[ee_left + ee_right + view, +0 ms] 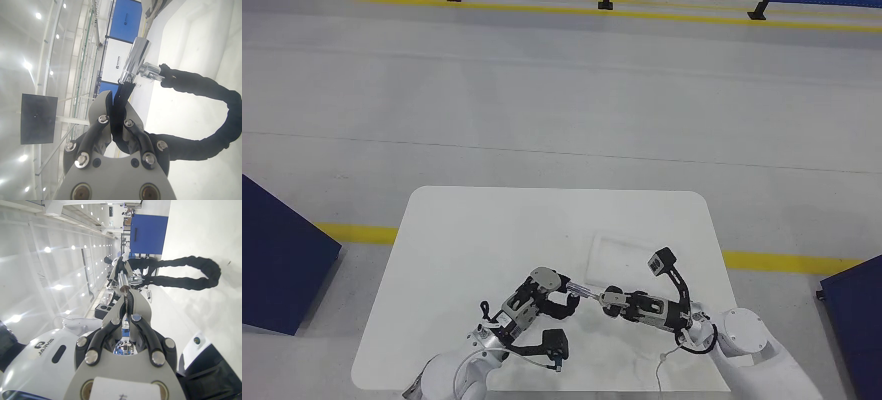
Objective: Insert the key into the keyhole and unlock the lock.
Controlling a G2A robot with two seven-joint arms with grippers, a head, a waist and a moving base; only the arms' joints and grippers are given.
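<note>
Room: a hall with a grey floor (562,90) crossed by yellow lines (362,233); blue panels (277,260) at either side; rows of ceiling lamps (47,249) in my wrist views.
Surface: a white round-cornered table (492,230); both arms meet over its near half.
Lock: a cable lock; its chrome cylinder (137,56) has a black fabric-sleeved cable (217,117) looping out and back to a chrome end plug (150,71) seated in the cylinder's side.
Left arm: left gripper (118,102) closed on the sleeved cable just beneath the cylinder; it carries the lock.
Right arm: right gripper (128,298) pinched shut on the key (125,303); the blade points forward out of the fingertips.
Governing relation: the keyhole (125,288) lies in the cylinder's end face, turned toward my right gripper; blade and cylinder axis run nearly in one line between the two grippers; the tip is at the keyhole's mouth; I cannot tell how far in it sits.
Step, by my judgement: insertion under way; the turn not yet made.
Next move, by my judgement: push straight along that shared axis, then twist the right wrist; since the left grips soft cable and not the cylinder, the lock may swing aside.
</note>
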